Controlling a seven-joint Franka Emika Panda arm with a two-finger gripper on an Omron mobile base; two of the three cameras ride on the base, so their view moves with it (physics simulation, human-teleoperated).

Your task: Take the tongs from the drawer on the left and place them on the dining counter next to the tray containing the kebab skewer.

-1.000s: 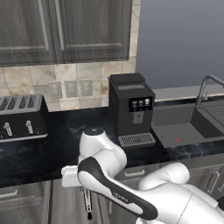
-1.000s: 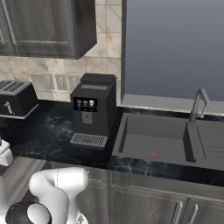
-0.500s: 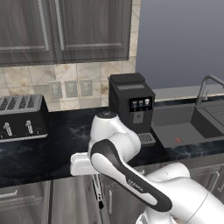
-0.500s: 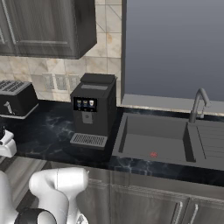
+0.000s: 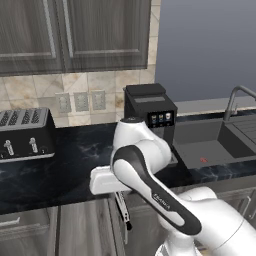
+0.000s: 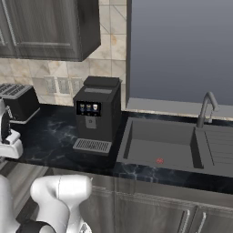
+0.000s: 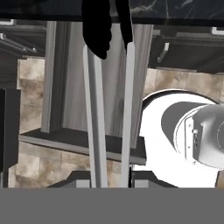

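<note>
My gripper (image 5: 119,196) hangs pointing down in front of the black counter, just above its edge (image 5: 60,200). It is shut on the tongs (image 5: 124,214), which dangle beneath it. In the hand view the tongs (image 7: 96,131) run up from between my fingertips (image 7: 76,183) as two pale silvery arms that end in black tips. A short silver bar handle (image 5: 7,221) on a grey front shows at the lower left; I cannot tell whether that is the drawer. The dining counter, tray and kebab skewer are out of view.
On the black counter stand a toaster (image 5: 25,135) at the left and a black coffee machine (image 5: 150,117) behind my arm. To the right lie a sink (image 5: 210,145) and its faucet (image 6: 207,109). Dark wall cabinets (image 5: 75,35) hang above.
The arm has swung right and risen a little, carrying the tongs rightward along the cabinet fronts. The grip is unchanged and the scene behind has not shifted.
</note>
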